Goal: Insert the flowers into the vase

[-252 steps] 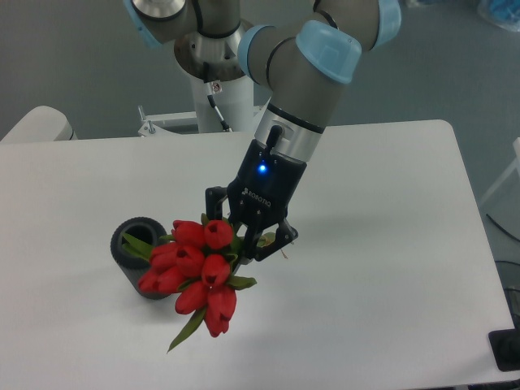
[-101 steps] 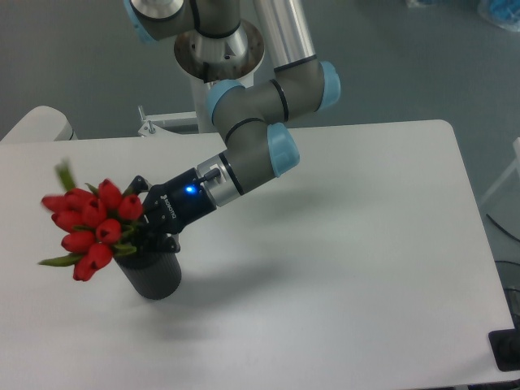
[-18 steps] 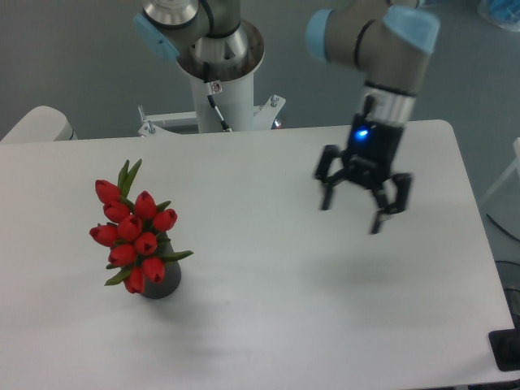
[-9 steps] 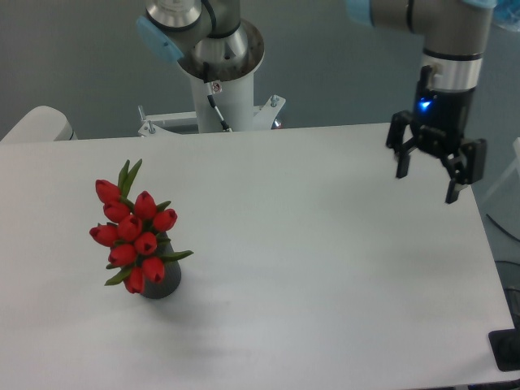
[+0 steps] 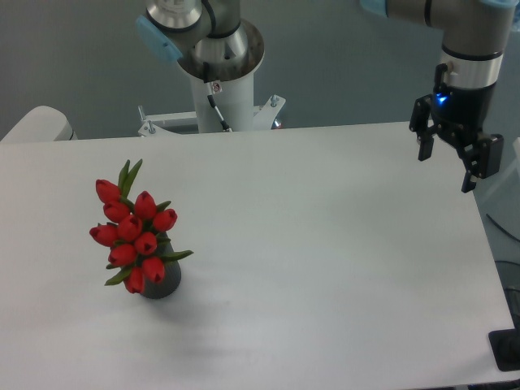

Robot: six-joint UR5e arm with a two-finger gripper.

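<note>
Standing in the vase, the flowers, hand spread open, empty, well apart

the scene is lit evenly and softly from above, only faint diffuse shadows being cast on the white table, mild glare is seen on the metal arm base, and slight softness is noted throughout.
</note>
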